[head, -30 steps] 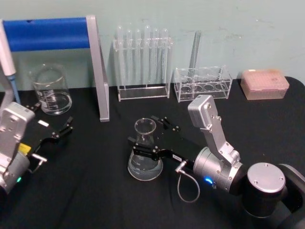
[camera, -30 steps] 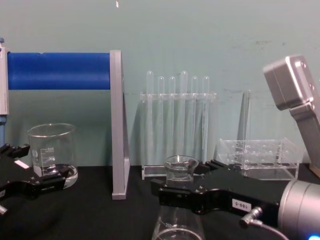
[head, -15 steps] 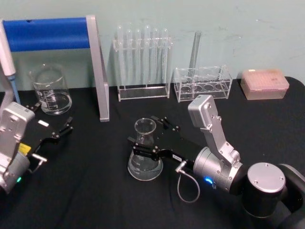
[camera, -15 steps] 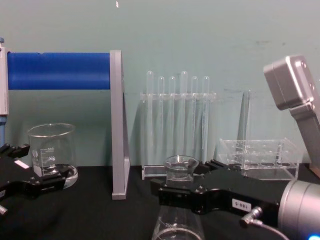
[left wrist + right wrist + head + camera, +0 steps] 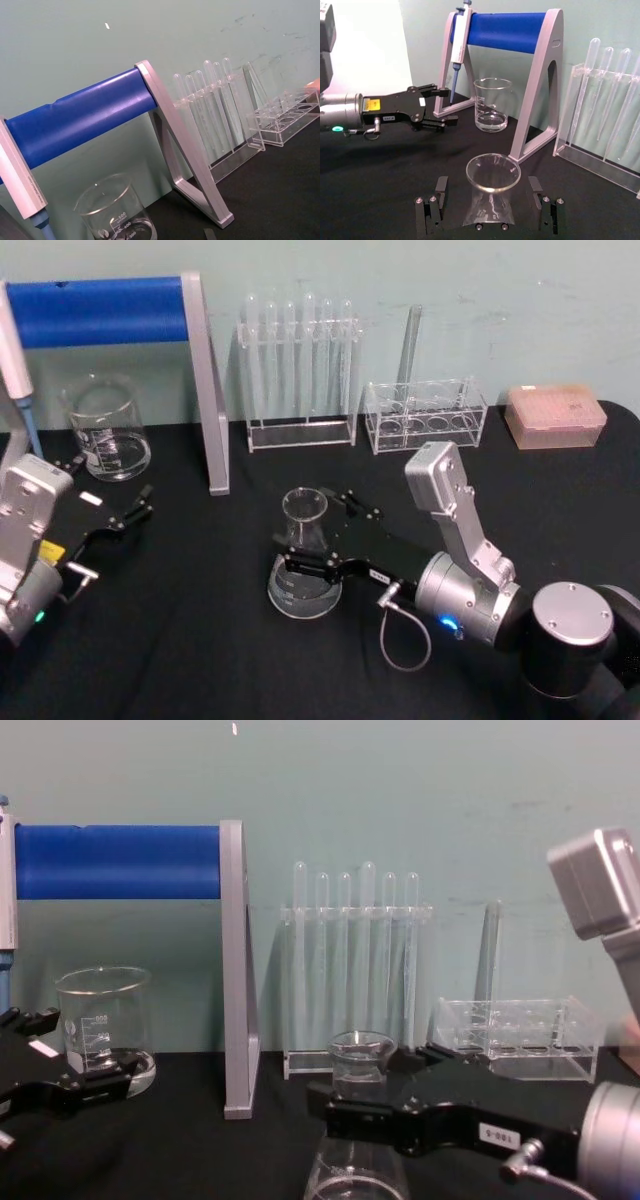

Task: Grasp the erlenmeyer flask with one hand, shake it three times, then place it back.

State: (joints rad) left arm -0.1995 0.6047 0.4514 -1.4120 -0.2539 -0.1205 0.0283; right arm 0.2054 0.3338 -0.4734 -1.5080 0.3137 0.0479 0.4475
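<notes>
The black table (image 5: pixel 200 640) lies bare in front of the clear cone-shaped glass flask (image 5: pixel 304 558). Behind it stand a clear rack of thin test tubes (image 5: pixel 298 375) and a grey stand with a blue bar (image 5: pixel 205 390). A round glass beaker (image 5: pixel 105 428) sits far left.

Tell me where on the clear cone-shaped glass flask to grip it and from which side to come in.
Grip the clear cone-shaped erlenmeyer flask on its narrow upper cone just under the flared rim, which should stop slipping. It stands upright, so come in level from the robot's right, where the black right gripper already straddles it with jaws open.
</notes>
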